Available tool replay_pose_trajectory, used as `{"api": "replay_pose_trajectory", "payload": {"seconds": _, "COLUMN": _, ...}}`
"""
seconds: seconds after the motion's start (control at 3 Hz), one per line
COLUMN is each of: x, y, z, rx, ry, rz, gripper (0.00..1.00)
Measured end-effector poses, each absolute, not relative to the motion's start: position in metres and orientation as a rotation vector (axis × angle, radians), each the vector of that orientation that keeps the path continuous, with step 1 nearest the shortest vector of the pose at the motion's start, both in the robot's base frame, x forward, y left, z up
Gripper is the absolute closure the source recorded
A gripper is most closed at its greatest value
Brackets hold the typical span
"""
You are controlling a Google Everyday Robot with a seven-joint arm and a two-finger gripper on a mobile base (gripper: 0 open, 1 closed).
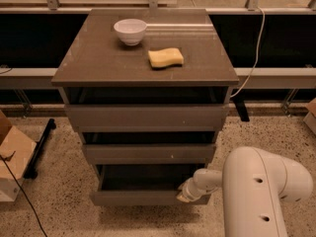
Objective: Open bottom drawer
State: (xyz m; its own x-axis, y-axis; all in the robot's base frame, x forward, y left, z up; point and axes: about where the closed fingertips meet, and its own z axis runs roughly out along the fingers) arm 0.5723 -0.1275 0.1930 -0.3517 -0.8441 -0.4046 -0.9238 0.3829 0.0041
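The grey-brown cabinet (143, 58) has three drawers. The bottom drawer (133, 197) is pulled out a little way, its plain flat front standing forward of the two above and its dark inside showing behind it. My gripper (183, 195) is at the right end of that drawer front, at the tip of my white arm (256, 191), which reaches in from the lower right. The gripper touches the front's upper edge.
A white bowl (130, 31) and a yellow sponge (166, 58) lie on the cabinet top. A cardboard box (12, 157) and a black bar (40, 142) are on the speckled floor at left. A cable (252, 68) hangs at right. A dark wall with rails runs behind.
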Motion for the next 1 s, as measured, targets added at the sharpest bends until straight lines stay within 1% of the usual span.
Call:
{"api": "replay_pose_trajectory", "payload": {"seconds": 0.33, "x": 0.5463, "y": -0.1287, "z": 0.1862, "rx": -1.495, "ry": 2.358, "rz": 0.407, "gripper": 1.0}}
{"api": "replay_pose_trajectory", "payload": {"seconds": 0.67, "x": 0.5469, "y": -0.1288, "z": 0.1934, "rx": -1.495, "ry": 2.358, "rz": 0.407, "gripper": 1.0}}
{"api": "replay_pose_trajectory", "payload": {"seconds": 1.0, "x": 0.5455, "y": -0.1276, "z": 0.1921, "rx": -1.496, "ry": 2.358, "rz": 0.411, "gripper": 0.84}}
